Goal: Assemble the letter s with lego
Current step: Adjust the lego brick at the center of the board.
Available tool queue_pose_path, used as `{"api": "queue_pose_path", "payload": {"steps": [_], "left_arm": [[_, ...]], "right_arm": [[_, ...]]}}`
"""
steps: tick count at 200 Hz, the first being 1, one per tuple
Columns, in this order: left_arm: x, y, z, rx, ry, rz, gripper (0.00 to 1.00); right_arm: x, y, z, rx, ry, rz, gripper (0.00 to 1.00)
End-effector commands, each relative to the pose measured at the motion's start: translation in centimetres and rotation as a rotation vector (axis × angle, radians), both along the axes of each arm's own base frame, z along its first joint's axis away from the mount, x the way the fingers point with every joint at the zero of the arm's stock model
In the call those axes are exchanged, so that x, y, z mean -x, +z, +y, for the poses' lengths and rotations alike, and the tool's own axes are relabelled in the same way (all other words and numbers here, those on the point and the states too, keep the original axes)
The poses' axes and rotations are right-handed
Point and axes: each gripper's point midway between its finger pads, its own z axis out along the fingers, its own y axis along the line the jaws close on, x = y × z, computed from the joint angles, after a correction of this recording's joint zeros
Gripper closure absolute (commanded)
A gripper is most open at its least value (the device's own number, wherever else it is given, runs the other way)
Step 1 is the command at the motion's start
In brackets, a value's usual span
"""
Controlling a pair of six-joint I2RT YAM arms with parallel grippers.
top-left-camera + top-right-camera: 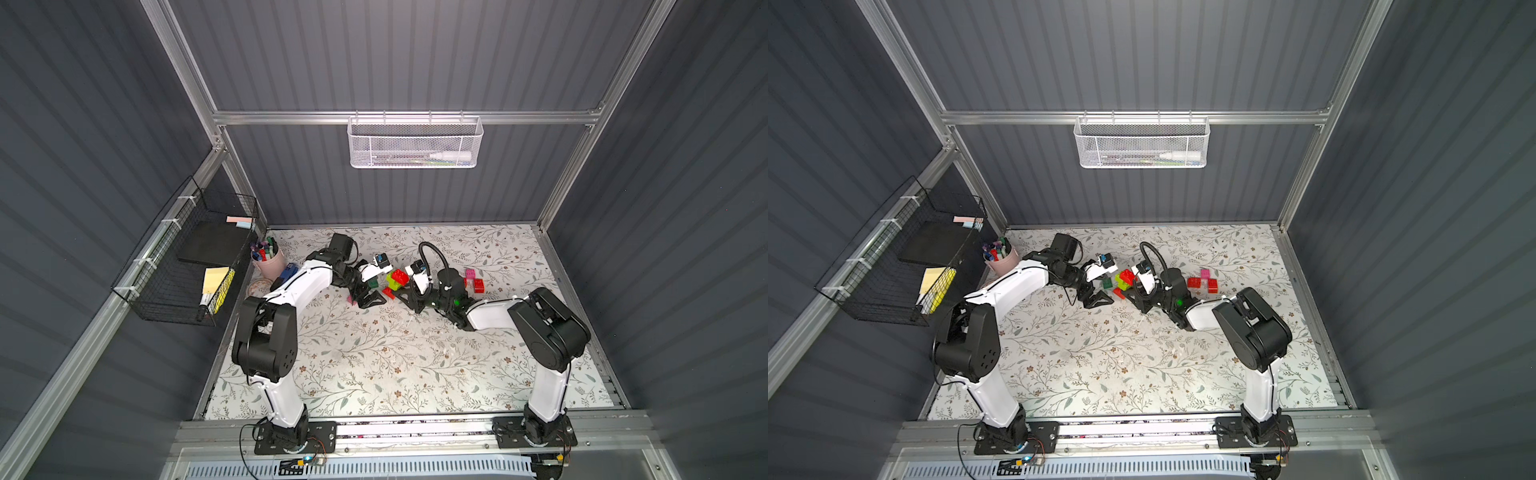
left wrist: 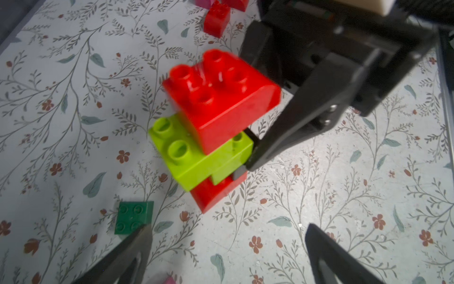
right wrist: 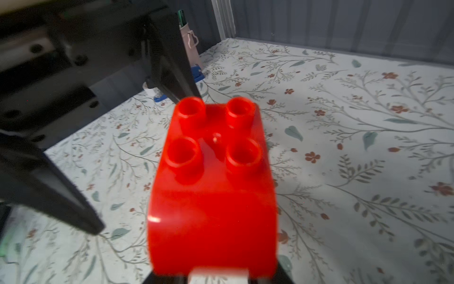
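While my left gripper [image 2: 228,230] hangs spread wide and empty at the lower edge of its wrist view, a dark green brick [image 2: 134,217] lies flat just beside one finger. At centre frame the stack [image 2: 216,127] of red, lime and red bricks leans. My right gripper [image 2: 249,155] pinches it at the lime layer, I think, though its far finger is hidden. Right of centre in a top view lie loose red and pink bricks [image 1: 473,282]. I judge the build half done. Next I should steady the stack and fetch another brick.
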Motion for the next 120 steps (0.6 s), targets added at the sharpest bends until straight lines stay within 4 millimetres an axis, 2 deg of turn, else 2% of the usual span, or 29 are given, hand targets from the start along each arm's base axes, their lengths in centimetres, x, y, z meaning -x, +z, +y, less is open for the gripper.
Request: {"api": "queue_pose_path", "payload": {"steps": [1,31,71,94,120], "left_arm": [[-1.8,3.9,0.9,0.019,0.122,-0.059,0.0],[-2.3,5.7,0.9,0.058,0.152,-0.072,0.01],[-2.7,6.8,0.9,0.104,0.18,-0.067,0.01],[-3.2,7.1,1.7,0.1,0.22,-0.062,0.0],[-3.9,7.8,2.7,0.119,0.268,-0.085,0.0]], "right_arm": [[2.6,-0.7,0.8,-0.035,0.086,0.243,0.71],[4.1,-1.5,1.3,-0.045,0.13,0.401,0.71],[4.3,-2.1,2.9,-0.077,0.187,0.609,0.68],[4.7,-2.8,4.1,-0.082,0.221,0.712,0.68],[4.2,-3.7,4.7,-0.08,0.218,0.777,0.67]]}}
